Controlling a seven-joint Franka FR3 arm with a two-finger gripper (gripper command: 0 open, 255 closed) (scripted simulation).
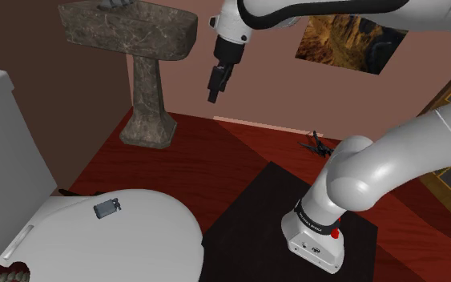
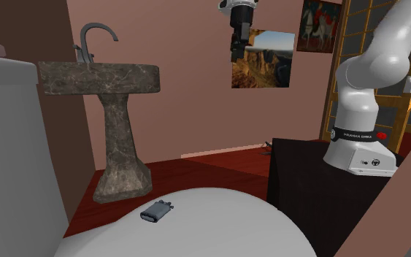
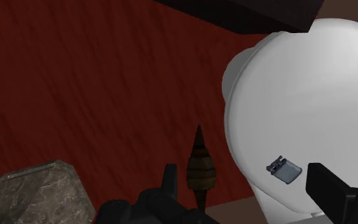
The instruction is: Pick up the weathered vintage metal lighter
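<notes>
I take the white toilet lid (image 1: 155, 236) as my reference. The lighter (image 1: 108, 207) is a small grey, flat piece lying on top of that lid. It sits close to the rim on the side that faces the stone sink (image 1: 131, 32), with nothing else on the lid touching it.

The gripper (image 1: 215, 90) hangs high above the level of the lid and well apart from it. It points downward with nothing in it. In the wrist view its two black fingers (image 3: 327, 186) stand apart with only open space between them, so I read the pincer as open and empty. From that camera the lighter (image 3: 283, 170) appears far below. Most of what lies under the hand is red floor beside the lid, so I judge the hand is out past the lid's rim rather than straight over it.

By my reckoning the task has barely begun, as no approach, contact or grasp is made. What is left is nearly everything:
- carry the hand across until it is over the lid
- line the fingers up across the lighter's narrow sides
- descend to the lid
- close the fingers and lift

The lighter lies low on a smooth, curved surface, so I expect the final descent will need care if the fingertips are to straddle it rather than push it off the lid.
</notes>
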